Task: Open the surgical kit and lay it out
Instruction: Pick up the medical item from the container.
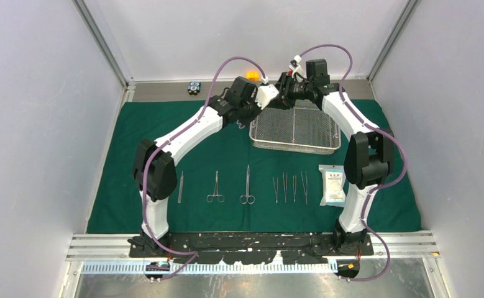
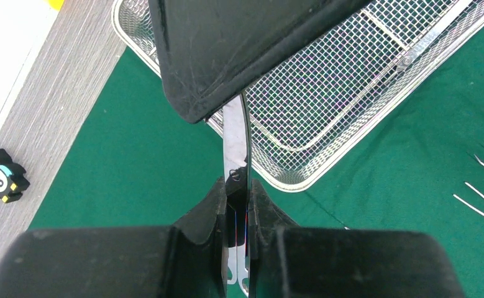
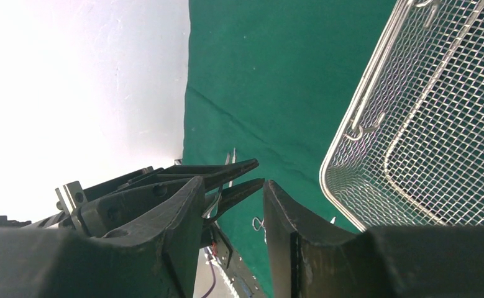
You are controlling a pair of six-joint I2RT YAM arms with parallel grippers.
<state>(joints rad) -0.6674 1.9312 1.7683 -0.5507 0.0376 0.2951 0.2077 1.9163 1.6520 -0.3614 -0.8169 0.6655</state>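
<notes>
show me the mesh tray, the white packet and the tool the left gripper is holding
wire-mesh tray point(image 1: 295, 130), top external view, on its bare mesh floor
white-blue packet point(image 1: 333, 185), top external view, on its middle
flat steel instrument point(image 2: 236, 139), left wrist view, on its shiny shaft

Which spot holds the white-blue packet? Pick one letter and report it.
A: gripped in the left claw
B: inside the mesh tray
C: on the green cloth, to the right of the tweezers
C: the white-blue packet lies flat on the green cloth, right of the tweezers and outside the mesh tray.
</notes>
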